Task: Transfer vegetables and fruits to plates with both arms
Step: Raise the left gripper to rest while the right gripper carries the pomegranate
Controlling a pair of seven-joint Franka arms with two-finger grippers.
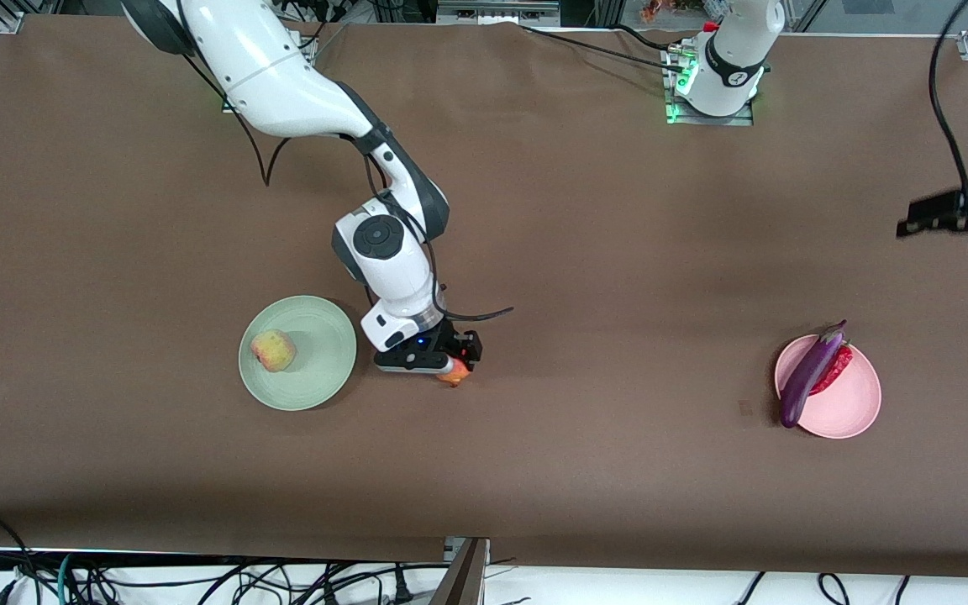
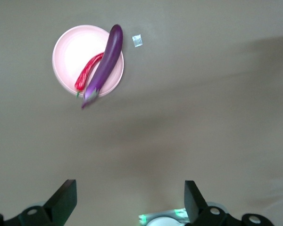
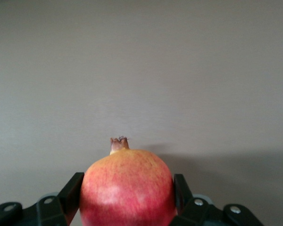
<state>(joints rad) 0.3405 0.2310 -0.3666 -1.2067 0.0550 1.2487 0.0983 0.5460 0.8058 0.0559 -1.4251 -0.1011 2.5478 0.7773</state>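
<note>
While the right gripper [image 3: 127, 197] has its 2 black jaws pressed against either flank of the round red-orange fruit with a small dry nub [image 3: 126, 188], that fruit is low at the brown tabletop [image 1: 585, 252], just beside the round pale green matte plate [image 1: 324, 370] and toward the right arm's end. I cannot tell whether it is resting on the surface or just clear of it. Judging by its look, the fruit is firm, smooth-skinned and fairly heavy for its bulk; the rounded sides could slip, so the sound hold is across the widest part, which is where the jaws bear now, with the nub left free.

In the front view the right gripper [image 1: 442, 363] points straight down from a wrist folded under the white jointed right arm [image 1: 282, 84], which reaches out from the top edge of the tabletop toward its middle. On the green plate lies 1 round pale yellow fruit with a pink blush [image 1: 273, 349].

The left gripper [image 2: 127, 202] hangs high over the left arm's end of the tabletop, jaws spread wide and empty, its arm moving. Below it, the round pink matte plate [image 2: 68, 52] carries the long glossy purple eggplant [image 2: 104, 61], whose stem end overhangs the rim, and beside it the thin red chili pepper [image 2: 87, 71]. A small pale scrap [image 2: 137, 41] lies on the tabletop just beside the pink plate.
</note>
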